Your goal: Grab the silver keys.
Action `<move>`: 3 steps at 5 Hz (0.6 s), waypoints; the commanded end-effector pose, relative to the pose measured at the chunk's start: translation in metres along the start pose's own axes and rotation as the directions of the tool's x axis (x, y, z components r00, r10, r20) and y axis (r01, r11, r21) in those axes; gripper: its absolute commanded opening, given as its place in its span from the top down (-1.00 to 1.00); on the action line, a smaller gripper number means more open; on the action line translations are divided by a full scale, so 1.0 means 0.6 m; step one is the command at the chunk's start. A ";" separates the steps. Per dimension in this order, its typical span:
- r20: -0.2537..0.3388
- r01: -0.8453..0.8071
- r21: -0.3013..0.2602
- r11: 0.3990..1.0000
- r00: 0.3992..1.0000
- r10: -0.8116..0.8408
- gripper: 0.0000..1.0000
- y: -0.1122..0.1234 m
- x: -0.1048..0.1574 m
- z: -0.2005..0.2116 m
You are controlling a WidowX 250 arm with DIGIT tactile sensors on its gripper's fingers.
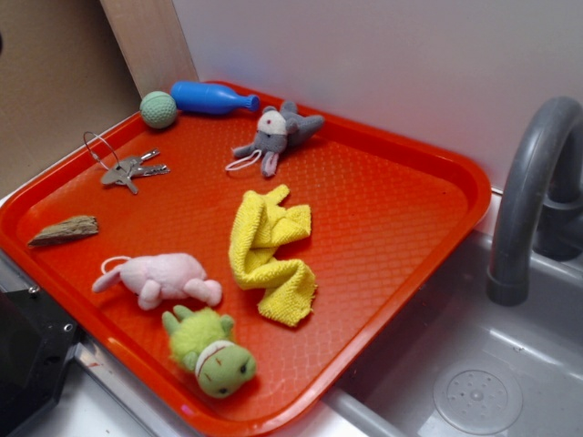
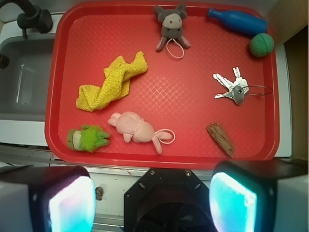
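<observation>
Silver keys (image 2: 231, 88) lie untouched near the tray's edge, the gripper (image 2: 152, 198) held back off the tray with its jaws wide apart.

From the wrist camera the two fingers (image 2: 65, 203) fill the bottom corners, blurred and glowing pale blue, with nothing between them; the exterior view shows only a black corner of the arm at lower left. The exterior view crops the grey faucet (image 1: 533, 200), though it shows the sink's drain whole. On the red tray (image 1: 428, 173) the keys sit between the green ball (image 1: 158, 108) and the brown wood chip (image 1: 64, 231), their wire ring reaching toward the rim. Bare tray surrounds them. The grey plush mouse (image 1: 276, 135), yellow cloth (image 1: 269, 255), pink plush (image 1: 162, 278), green plush (image 1: 211, 350) and blue bottle (image 1: 212, 97) lie well apart from them.
</observation>
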State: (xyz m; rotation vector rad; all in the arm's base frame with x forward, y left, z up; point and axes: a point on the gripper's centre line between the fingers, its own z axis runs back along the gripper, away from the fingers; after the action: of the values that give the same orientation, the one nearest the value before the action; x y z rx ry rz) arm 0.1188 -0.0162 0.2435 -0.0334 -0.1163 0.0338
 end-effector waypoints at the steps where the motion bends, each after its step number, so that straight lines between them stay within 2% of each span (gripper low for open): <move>1: 0.000 0.000 0.000 1.000 1.000 0.000 -1.00 0.000 0.000 0.000; 2: 0.034 0.002 0.024 1.000 0.999 -0.003 -1.00 0.067 0.075 -0.021; 3: -0.002 -0.020 0.021 1.000 1.000 0.020 -1.00 0.115 0.122 -0.046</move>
State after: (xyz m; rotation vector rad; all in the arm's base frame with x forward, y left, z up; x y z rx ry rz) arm 0.1914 0.0495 0.2101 -0.0240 -0.0575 0.0301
